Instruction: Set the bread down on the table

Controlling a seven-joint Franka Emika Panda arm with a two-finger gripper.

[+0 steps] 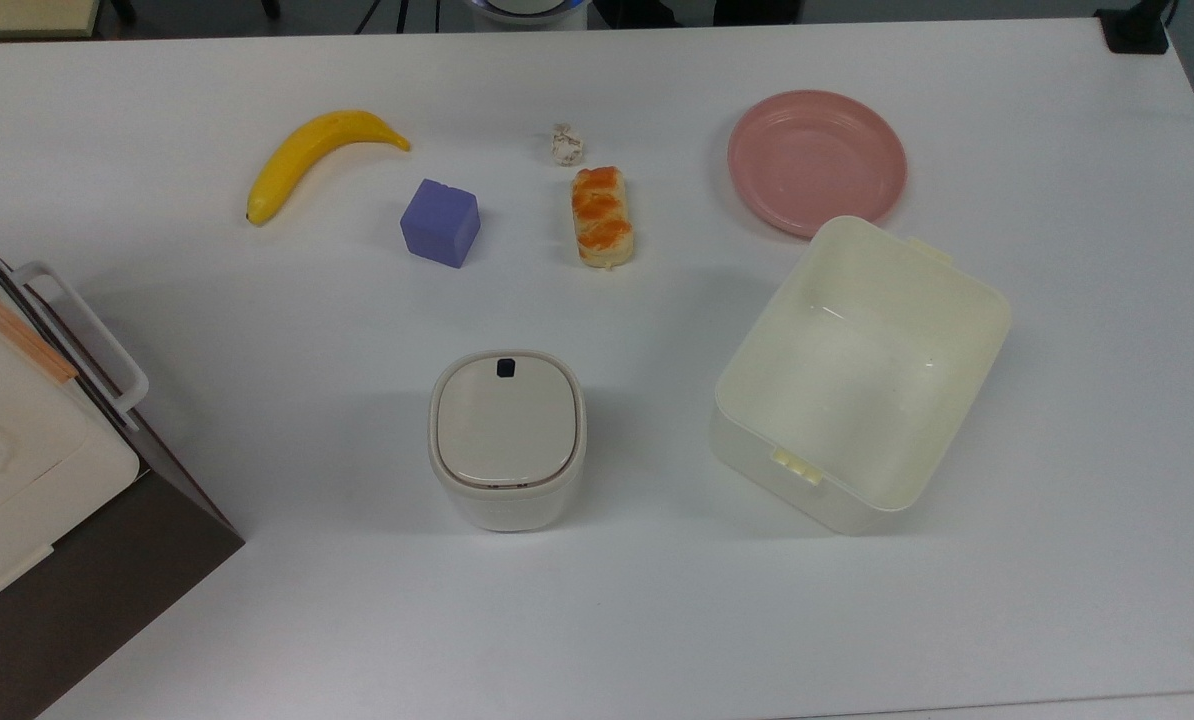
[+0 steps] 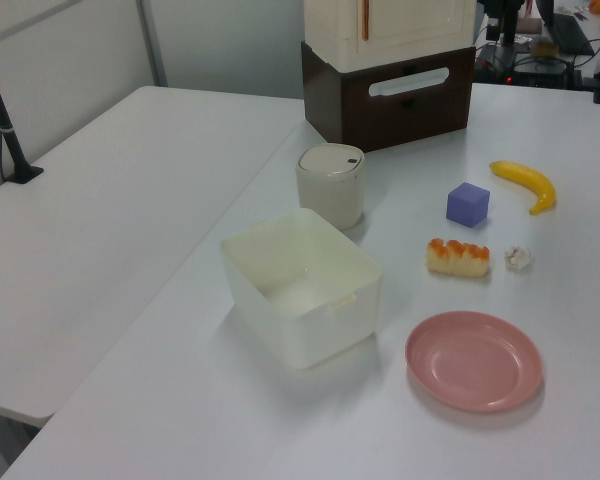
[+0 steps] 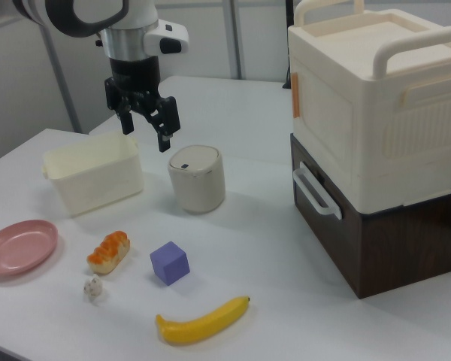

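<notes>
On the table (image 1: 657,620) the bread (image 1: 601,216) lies flat, glazed top up, resting directly on the white surface. In the top view it sits between the purple cube (image 1: 441,222) and the pink plate (image 1: 816,160), apart from both. The small off-white wad (image 1: 566,145) lies just beyond the bread's far end, close but not touching.

My gripper (image 3: 145,129) is up in the air in the right view, fingers pointing down and spread wide, nothing between them. It hangs high over the table, well apart from the bread; in the right view it appears above and between the cream bin (image 3: 94,180) and the lidded canister (image 3: 198,178).

Other items, top view:
- banana (image 1: 315,154) toward the top view's left, one tip close to the cube, not touching.
- canister at mid-table, lid on, standing upright.
- bin toward the top view's right, open side up, nothing inside; one corner is close to the plate's rim.
- plate bare.
- cream-and-brown drawer unit (image 1: 27,440) at the top view's left edge.

Left view: bread (image 2: 458,257) between the cube (image 2: 467,204) and the plate (image 2: 474,360), wad (image 2: 518,258) just beside it.
</notes>
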